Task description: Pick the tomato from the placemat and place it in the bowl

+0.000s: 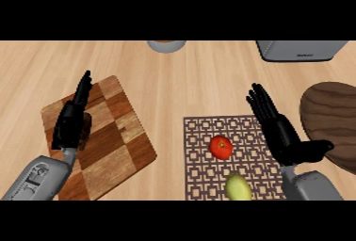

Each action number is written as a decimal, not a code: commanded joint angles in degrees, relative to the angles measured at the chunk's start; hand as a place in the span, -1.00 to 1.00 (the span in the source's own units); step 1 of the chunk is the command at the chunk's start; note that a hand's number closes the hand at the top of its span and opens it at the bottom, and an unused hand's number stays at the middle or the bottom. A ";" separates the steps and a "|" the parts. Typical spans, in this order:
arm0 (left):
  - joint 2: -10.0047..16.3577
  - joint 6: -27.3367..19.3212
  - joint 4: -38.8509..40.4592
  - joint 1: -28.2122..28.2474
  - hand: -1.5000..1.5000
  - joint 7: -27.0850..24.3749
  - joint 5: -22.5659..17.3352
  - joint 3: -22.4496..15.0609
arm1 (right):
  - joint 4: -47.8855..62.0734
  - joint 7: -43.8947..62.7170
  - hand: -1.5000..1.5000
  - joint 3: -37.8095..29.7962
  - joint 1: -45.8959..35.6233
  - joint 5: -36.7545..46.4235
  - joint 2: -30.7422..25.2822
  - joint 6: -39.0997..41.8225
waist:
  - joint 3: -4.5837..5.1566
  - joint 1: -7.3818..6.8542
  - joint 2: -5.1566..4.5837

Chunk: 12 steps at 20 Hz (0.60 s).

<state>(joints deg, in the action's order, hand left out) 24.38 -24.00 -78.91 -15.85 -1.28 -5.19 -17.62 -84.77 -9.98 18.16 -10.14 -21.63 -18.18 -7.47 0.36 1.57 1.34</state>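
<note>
A: Where is the tomato?
B: On the patterned placemat, a little left of its middle, with nothing touching it

A: And the bowl?
B: A dark wooden one at the right edge of the view, partly cut off, lying just beside the placemat on the light wooden counter

A: What is the right hand doing?
B: It sits over the placemat's right border, between the tomato and the bowl. Its fingers are straight and point away from the robot, and the thumb sticks out towards the bowl. It holds nothing and stands apart from the tomato

A: The left hand?
B: Over the checkered cutting board at the left, fingers straight and together, pointing up the view, with nothing in it

A: Anything else on the placemat?
B: A yellow-green fruit near its lower edge, just below the tomato; I cannot tell what kind

A: And further back?
B: A small grey round vessel at the top middle and a grey boxy appliance at the top right, both cut off by the view's edge
</note>
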 commanded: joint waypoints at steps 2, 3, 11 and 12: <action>-1.25 0.21 0.49 -2.17 0.00 -0.18 1.65 2.32 | -0.31 -3.79 1.00 -7.76 1.72 -6.58 -4.96 11.18 | -0.39 -1.17 -1.36; -0.36 -1.12 -3.80 0.91 0.00 1.41 1.94 1.32 | 3.67 -9.81 1.00 -9.14 2.77 -9.09 -4.95 16.30 | -0.47 -1.77 -1.33; 3.54 2.70 -9.08 1.81 0.00 7.91 -2.83 5.51 | 18.81 -29.37 -1.00 -19.54 8.18 -5.25 -2.79 11.64 | -0.56 -2.08 -1.42; 2.85 2.09 -7.49 3.36 0.00 4.24 -1.53 5.32 | 19.68 -34.99 -1.00 -18.83 10.45 -3.81 -2.55 14.60 | -0.52 -1.82 -1.46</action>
<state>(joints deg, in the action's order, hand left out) 27.16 -22.59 -85.46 -14.09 3.32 -6.41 -13.06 -71.24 -30.79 1.50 -3.33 -26.05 -22.78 1.46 -0.07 0.13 0.02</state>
